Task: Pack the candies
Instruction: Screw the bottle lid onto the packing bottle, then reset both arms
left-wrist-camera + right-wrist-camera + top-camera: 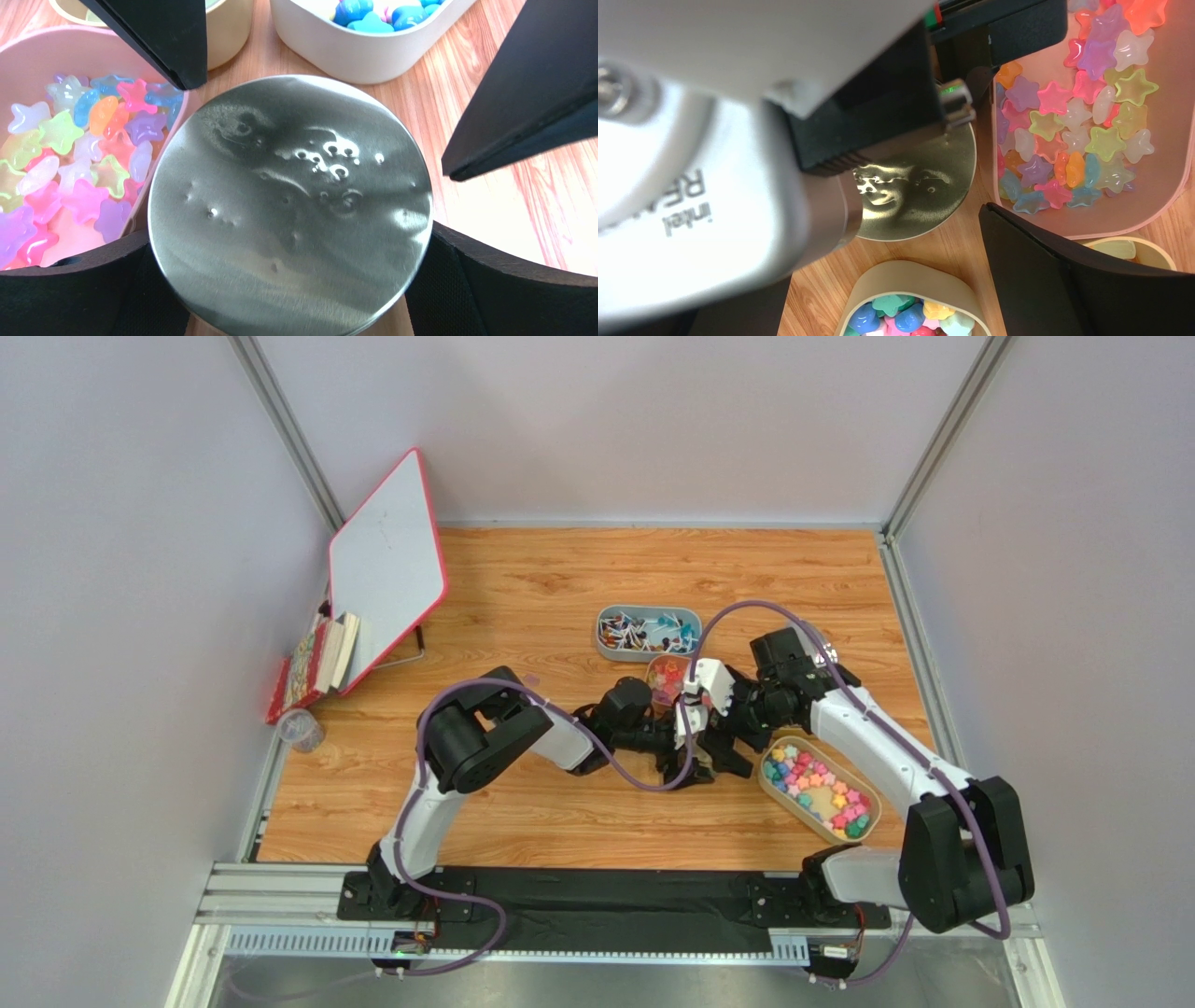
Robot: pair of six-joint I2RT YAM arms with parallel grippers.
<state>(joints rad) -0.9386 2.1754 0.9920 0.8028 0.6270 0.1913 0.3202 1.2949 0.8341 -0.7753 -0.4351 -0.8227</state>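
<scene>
Bright chunky candies fill a tan oval tray. Translucent star candies lie in a pink tray. Wrapped blue-white candies sit in a grey tray. The pink tray also holds red-orange candies. A round silver lid tops a jar on the wood between the wide-apart fingers of my left gripper, open; whether its rim touches them I cannot tell. My right gripper hangs open just above, beside the tan tray's end, with nothing held. Both grippers meet mid-table.
A cream cup stands beside the pink tray. At the far left a red-framed whiteboard leans over some books, with a clear cup near them. Grey walls enclose the wooden table.
</scene>
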